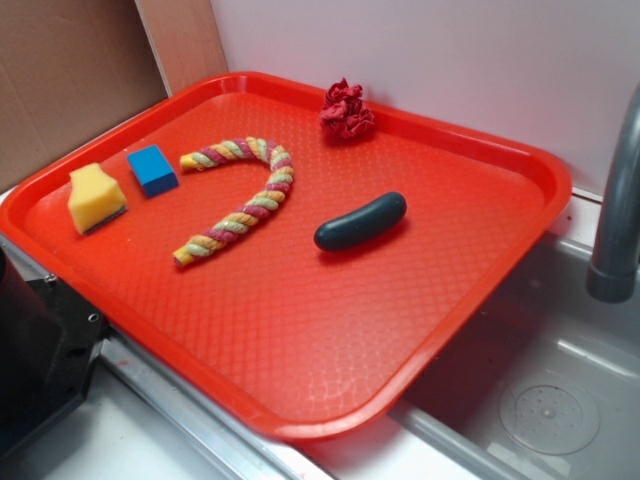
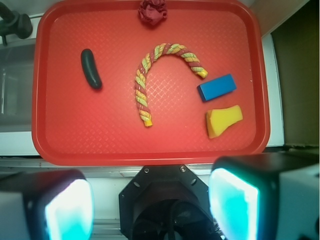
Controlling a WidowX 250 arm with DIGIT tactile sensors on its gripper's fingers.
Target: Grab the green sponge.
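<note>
Confusion threatens: hand hangs wide open and empty, yellow sponge ahead to its right, blue block just beyond, easily clipped or grabbed instead.

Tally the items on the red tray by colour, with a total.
Yellow: 1, the sponge
Blue: 1, block
Dark green: 1, sausage-shaped object
Red: 1, crumpled cloth
Multicolour: 1, rope
Total: 5, all lying on the tray
</note>
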